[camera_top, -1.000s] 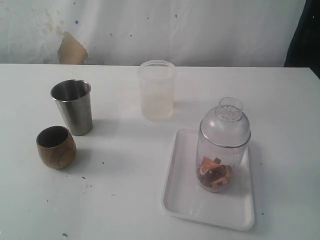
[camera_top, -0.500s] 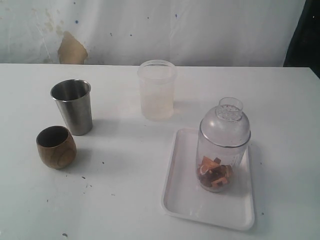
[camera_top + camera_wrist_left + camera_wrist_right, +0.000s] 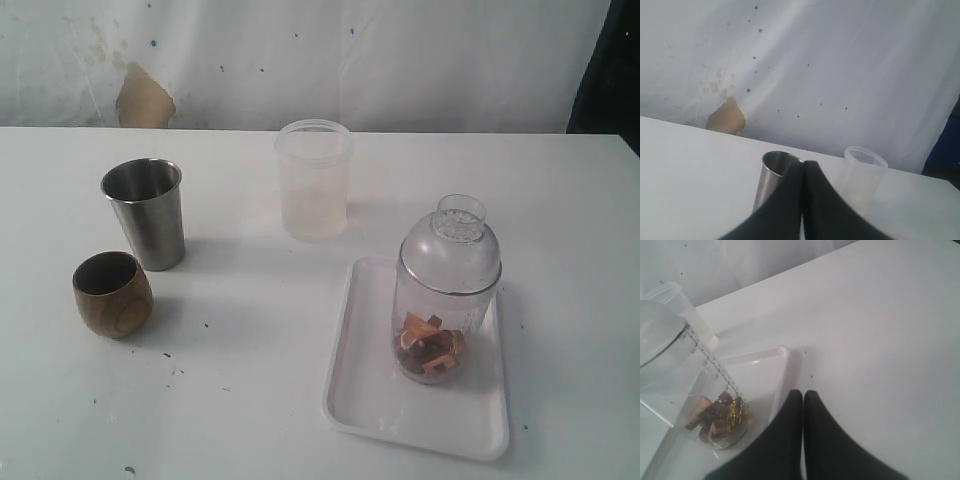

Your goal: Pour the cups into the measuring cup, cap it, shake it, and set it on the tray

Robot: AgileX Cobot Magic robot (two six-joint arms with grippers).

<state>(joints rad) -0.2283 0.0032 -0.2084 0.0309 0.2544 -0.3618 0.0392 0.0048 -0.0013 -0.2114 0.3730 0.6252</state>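
The clear measuring cup (image 3: 446, 295) stands upright on the white tray (image 3: 418, 420), capped with a domed lid and holding brown and gold pieces at its bottom. The steel tumbler (image 3: 146, 213) and the brown wooden cup (image 3: 112, 293) stand upright at the left. Neither arm shows in the exterior view. In the left wrist view my left gripper (image 3: 803, 164) is shut and empty, with the steel tumbler (image 3: 771, 181) behind it. My right gripper (image 3: 803, 393) is shut and empty, beside the tray (image 3: 781, 371) and the measuring cup (image 3: 690, 390).
A frosted translucent tub (image 3: 313, 180) stands at the back centre, also visible as the tub (image 3: 862, 177) in the left wrist view. A white stained cloth hangs behind the white table. The table's right edge meets a dark area at the far right.
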